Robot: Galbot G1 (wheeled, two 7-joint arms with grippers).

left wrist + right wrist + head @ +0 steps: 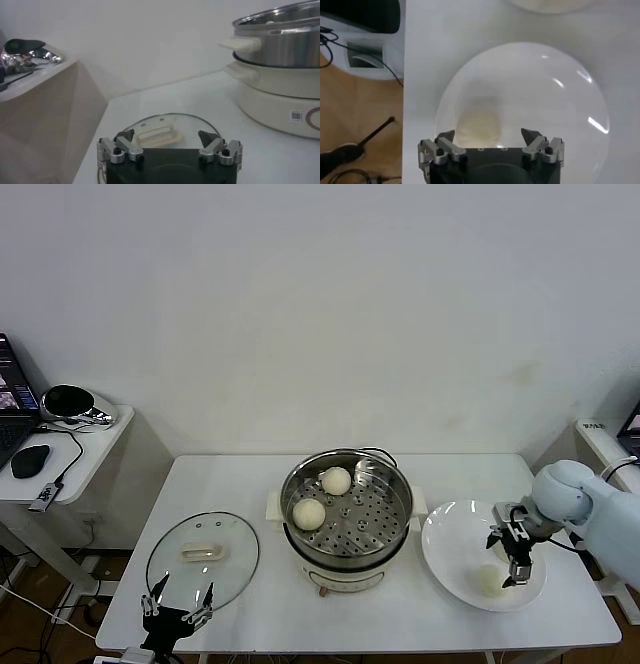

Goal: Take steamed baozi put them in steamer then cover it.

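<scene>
The steamer (346,514) stands mid-table with two baozi inside, one at the back (337,480) and one at the left (309,514). One baozi (489,578) lies on the white plate (450,544) at the right; it also shows in the right wrist view (478,125). My right gripper (509,556) is open just above that baozi, not touching it. The glass cover (203,555) lies flat on the table at the left, with its cream handle (157,133) in the left wrist view. My left gripper (180,602) is open at the table's front edge near the cover.
A side table (85,446) at the far left holds a mouse, cables and a shiny object. The steamer's side (280,75) shows in the left wrist view. Another side surface (605,439) stands at the far right. The floor lies past the table edge (404,100).
</scene>
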